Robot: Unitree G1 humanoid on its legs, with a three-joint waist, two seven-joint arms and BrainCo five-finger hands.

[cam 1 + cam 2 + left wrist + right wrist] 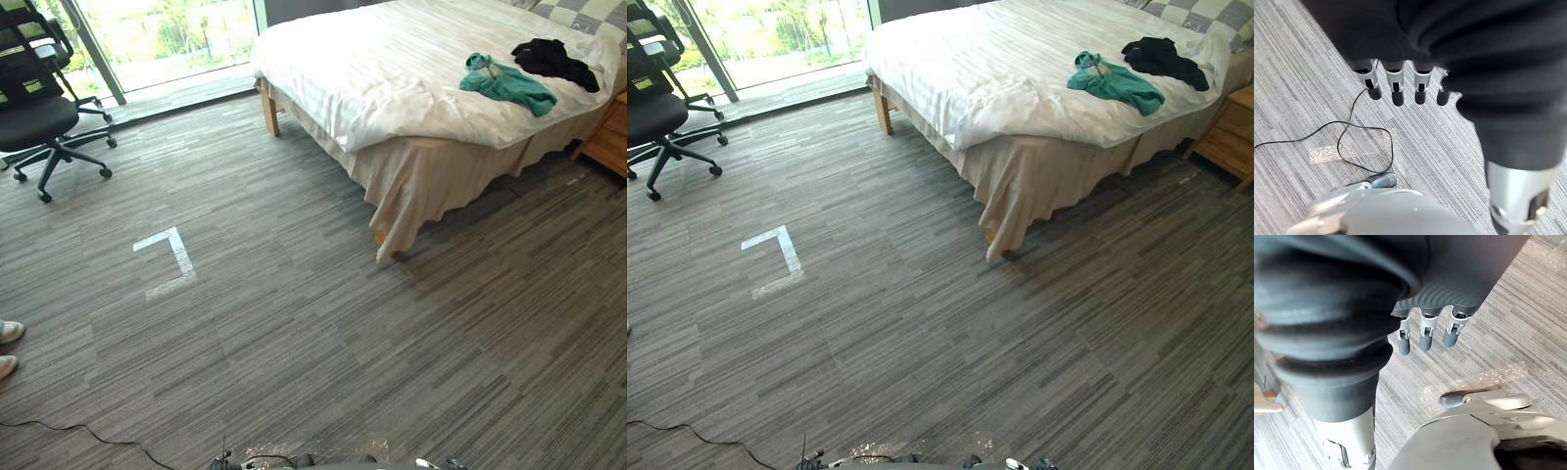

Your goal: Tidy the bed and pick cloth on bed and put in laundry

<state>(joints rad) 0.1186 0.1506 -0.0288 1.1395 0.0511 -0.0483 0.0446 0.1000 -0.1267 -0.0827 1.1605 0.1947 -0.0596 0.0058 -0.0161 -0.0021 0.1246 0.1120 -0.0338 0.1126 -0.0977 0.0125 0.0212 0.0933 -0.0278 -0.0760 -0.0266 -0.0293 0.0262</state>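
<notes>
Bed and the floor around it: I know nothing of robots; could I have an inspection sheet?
Surface: white bed, cover fairly smooth.
Job's things: teal cloth and black cloth, crumpled side by side on the bed.
Clutter: white tape mark on the carpet.
Hands: left hand and right hand open, fingers hanging over carpet, empty.
Cables: nothing seen near the bed.
Surroundings: office chair by the window, wooden nightstand, a person's shoes.

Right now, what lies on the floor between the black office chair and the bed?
Just bare grey carpet between office chair and bed, shown in the left eye view; the white tape mark sits off that line.
</notes>
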